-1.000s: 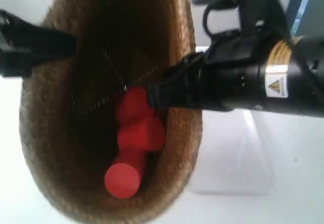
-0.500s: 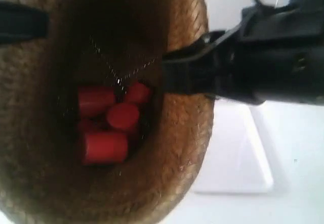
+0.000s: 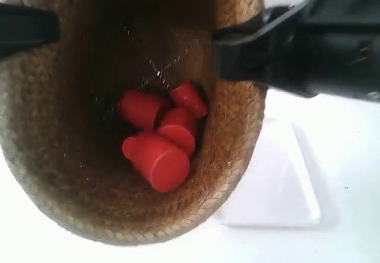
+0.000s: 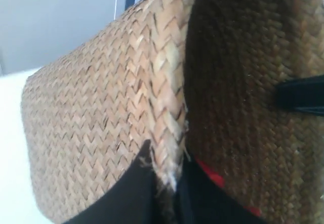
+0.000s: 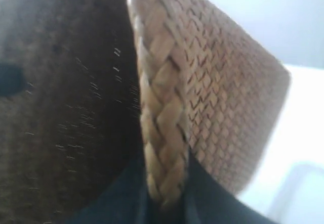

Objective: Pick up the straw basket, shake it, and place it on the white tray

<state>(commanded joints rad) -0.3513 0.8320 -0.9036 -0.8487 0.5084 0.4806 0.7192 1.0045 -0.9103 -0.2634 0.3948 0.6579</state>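
Exterior view showed the large round golden-brown woven straw basket (image 3: pixel 53 174) held up, with 5 red cylinders (image 3: pixel 160 162) inside. The left gripper (image 4: pixel 166 183) and the right gripper (image 5: pixel 164 199) each pinched its braided rim. The flat glossy white rectangular tray (image 3: pixel 279 197) lay lower, toward this view's right.

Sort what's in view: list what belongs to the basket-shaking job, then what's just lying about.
Belongs to the job:
- straw basket
- white tray, partly hidden by the basket
- left gripper and right gripper, each clamped on the basket's braided rim

Just lying about:
- red plugs, loose inside the basket
- white table
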